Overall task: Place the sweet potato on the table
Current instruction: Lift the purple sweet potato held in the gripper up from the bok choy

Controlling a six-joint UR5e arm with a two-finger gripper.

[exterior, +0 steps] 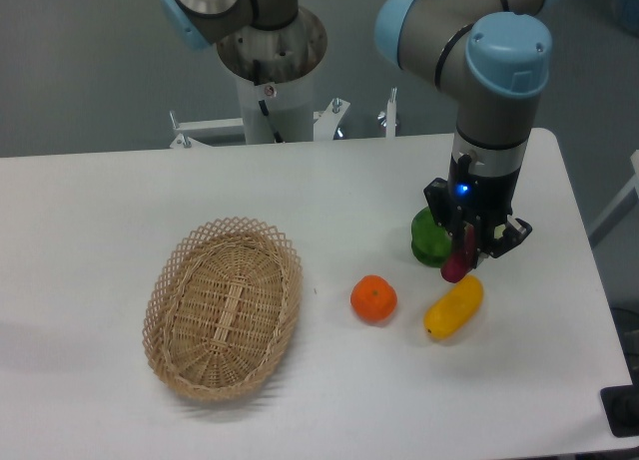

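Note:
The sweet potato (460, 258) is a slender dark magenta tuber. It hangs nearly upright between the fingers of my gripper (469, 248), which is shut on it. I cannot tell whether its lower tip rests on the white table (329, 196) or is above it; it looks right beside the upper end of the yellow fruit in this view. The gripper stands at the table's right side, pointing down at a slight tilt.
A plump yellow fruit (454, 307) lies just below the gripper. A green fruit (429, 238) sits right behind the gripper on its left. A round orange (373, 298) lies left of the yellow fruit. An oval wicker basket (224, 306) stands at the left.

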